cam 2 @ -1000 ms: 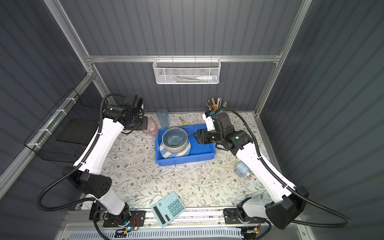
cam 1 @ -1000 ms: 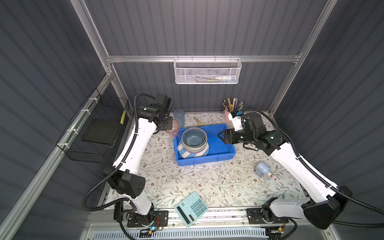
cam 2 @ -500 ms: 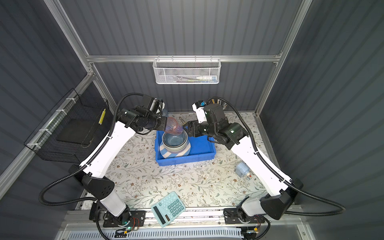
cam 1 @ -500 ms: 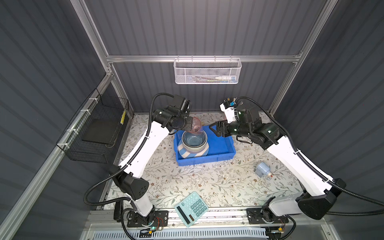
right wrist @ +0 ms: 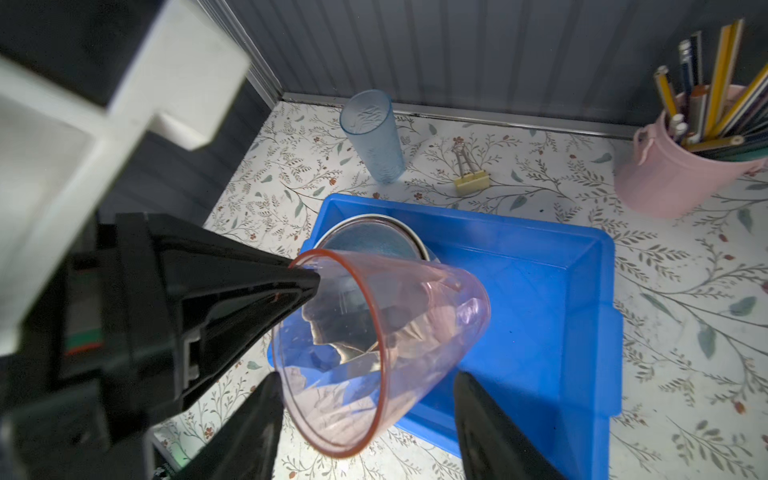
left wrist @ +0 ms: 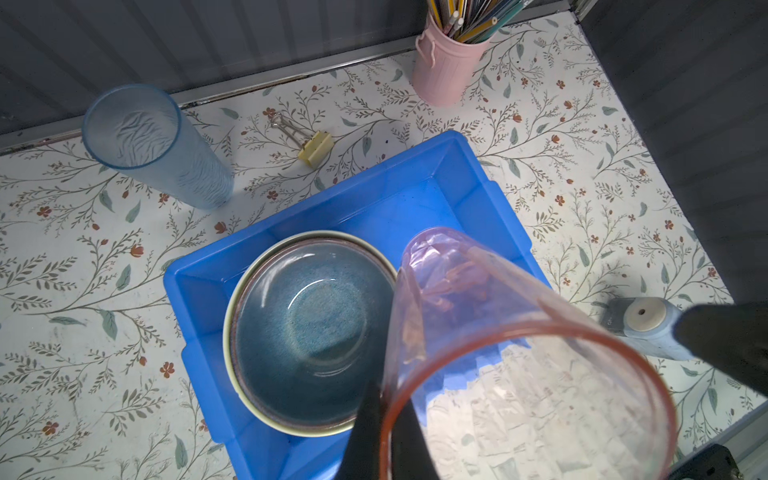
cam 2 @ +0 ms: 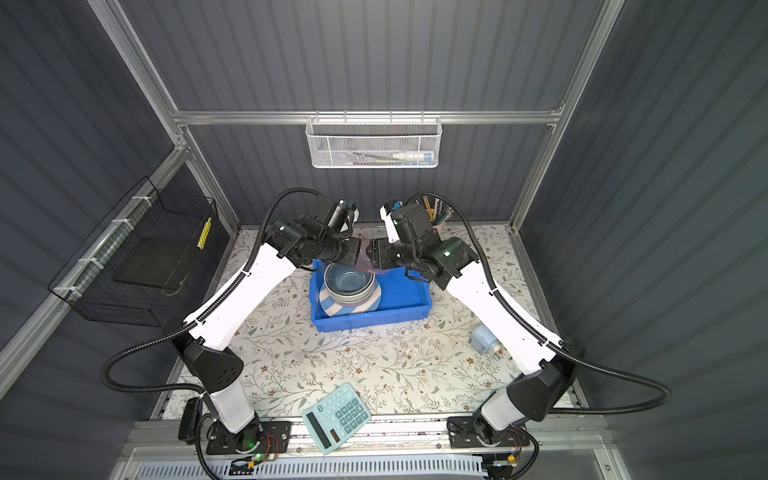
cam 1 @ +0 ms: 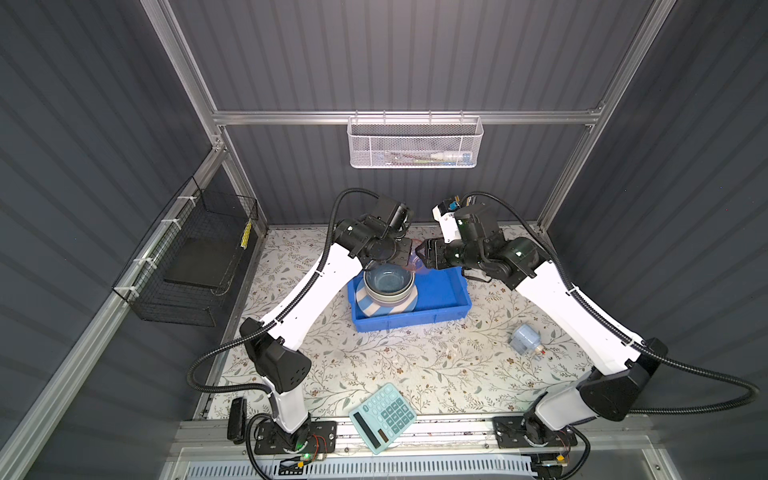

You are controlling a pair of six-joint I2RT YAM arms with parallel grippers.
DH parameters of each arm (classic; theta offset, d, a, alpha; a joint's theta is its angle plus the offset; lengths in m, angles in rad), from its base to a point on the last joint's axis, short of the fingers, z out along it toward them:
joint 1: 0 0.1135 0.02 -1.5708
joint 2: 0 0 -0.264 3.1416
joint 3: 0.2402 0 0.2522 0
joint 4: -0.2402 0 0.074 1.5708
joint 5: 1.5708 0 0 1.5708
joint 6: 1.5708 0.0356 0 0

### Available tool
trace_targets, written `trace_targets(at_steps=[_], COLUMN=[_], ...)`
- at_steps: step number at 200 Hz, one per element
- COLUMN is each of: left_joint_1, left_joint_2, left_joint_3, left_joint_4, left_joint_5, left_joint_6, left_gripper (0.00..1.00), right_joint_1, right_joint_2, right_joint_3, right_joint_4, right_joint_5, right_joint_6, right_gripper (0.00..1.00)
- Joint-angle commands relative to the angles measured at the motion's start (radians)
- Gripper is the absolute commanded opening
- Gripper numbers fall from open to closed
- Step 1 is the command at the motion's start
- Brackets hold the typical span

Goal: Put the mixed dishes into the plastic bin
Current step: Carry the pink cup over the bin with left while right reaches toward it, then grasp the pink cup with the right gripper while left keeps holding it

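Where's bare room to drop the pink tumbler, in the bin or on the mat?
Free: right half of the bin, between the stacked bowls and its right wall; the mat between bin front and calculator. Crowded: the back strip with blue tumbler, binder clip, pencil cup.
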Motion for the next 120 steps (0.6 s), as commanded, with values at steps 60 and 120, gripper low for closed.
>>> trace_targets(at_steps=[60, 120], left_joint_1=[-0.010, -0.011], left_joint_2=[0.002, -0.007], left_joint_3=[0.045, 0.026], left_joint_4=[0.048, 0.052], left_joint_5=[-0.033, -0.039], left_joint_6=[0.024, 0.043], left_gripper=[0.00, 0.00], right_joint_1=[0.050, 0.068], right_joint_2=[0.110, 0.146], right_joint_3=[0.114, 0.129], right_joint_4=[-0.142, -0.151], right_joint_5=[0.239, 0.291], right_joint_6=[-0.015, -0.015], right_gripper=[0.53, 0.33])
